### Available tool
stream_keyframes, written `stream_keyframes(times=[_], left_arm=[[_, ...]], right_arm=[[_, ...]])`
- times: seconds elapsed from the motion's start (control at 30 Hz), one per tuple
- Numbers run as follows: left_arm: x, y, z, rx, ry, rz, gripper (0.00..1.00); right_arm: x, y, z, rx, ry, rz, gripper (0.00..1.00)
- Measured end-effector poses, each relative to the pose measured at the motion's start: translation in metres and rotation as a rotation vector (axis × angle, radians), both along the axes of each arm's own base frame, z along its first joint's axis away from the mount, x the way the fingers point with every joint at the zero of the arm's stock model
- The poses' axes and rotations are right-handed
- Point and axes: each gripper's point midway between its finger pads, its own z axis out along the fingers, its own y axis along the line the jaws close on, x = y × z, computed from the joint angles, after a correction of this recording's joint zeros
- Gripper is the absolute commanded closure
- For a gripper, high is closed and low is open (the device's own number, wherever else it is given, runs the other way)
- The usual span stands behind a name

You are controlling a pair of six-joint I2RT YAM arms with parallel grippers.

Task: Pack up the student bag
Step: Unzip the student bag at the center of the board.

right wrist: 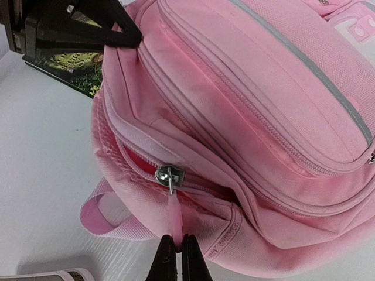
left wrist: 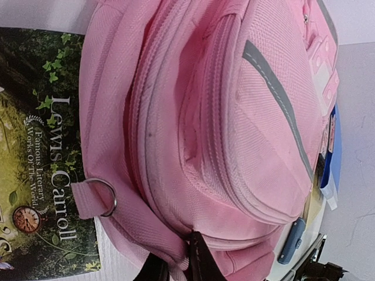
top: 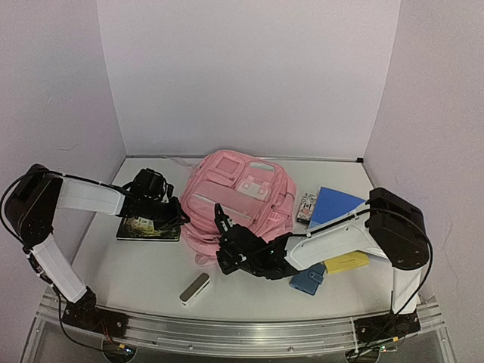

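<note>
Large soft pink fabric backpack (top: 240,198): lies front-up at centre of white bench (top: 136,265), between both arms. Left tool (left wrist: 186,260): jaws closed, pinching backpack side fabric, just beside dark green Lewis Carroll book (left wrist: 50,175). Right tool (right wrist: 176,252): jaws fully closed on pink rubber zip pull tab (right wrist: 173,213), which hangs from silver metal slider (right wrist: 169,175).

Book (left wrist: 41,117) partly behind student bag (left wrist: 234,146)
</note>
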Motion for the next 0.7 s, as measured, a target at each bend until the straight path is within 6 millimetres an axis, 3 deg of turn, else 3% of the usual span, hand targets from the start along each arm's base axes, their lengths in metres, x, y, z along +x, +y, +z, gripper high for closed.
stream_keyframes(times=[0.2, 0.7], left_arm=[[0.001, 0.0, -0.002, 0.002, -0.001, -0.007, 1.0], [0.001, -0.001, -0.002, -0.002, 0.003, -0.01, 1.0]], right_arm=[[0.003, -0.006, 0.003, 0.064, 0.043, 0.031, 0.99], [0.014, 0.001, 0.011, 0.165, 0.103, 0.082, 0.82]])
